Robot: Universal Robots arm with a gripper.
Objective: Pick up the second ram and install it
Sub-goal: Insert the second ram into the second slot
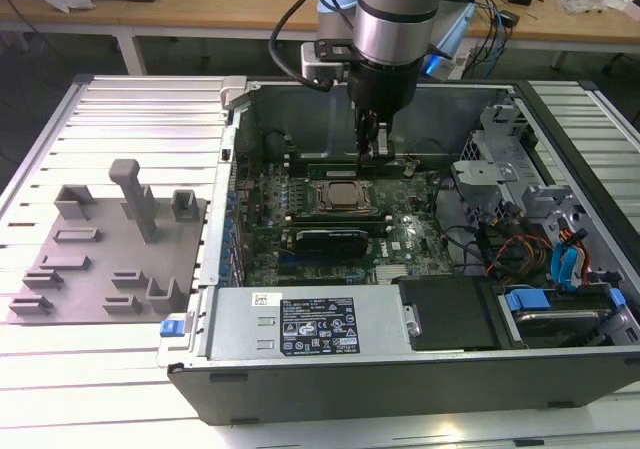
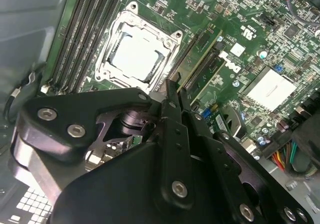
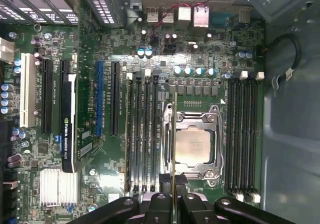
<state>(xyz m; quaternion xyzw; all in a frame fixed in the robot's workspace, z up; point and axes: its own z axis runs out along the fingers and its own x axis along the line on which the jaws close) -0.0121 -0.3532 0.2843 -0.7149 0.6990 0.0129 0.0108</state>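
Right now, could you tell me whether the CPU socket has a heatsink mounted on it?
No, the CPU socket lies bare in the first wrist view, its metal-lidded chip exposed.

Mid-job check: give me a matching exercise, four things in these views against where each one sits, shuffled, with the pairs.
1 second ram
2 CPU socket
3 grey fixture
4 graphics card

A outside the case, on the exterior view's left
B middle of the motherboard, silver lid bare
C gripped in the claw
D standing in an expansion slot

Pairs: 1-C, 2-B, 3-A, 4-D
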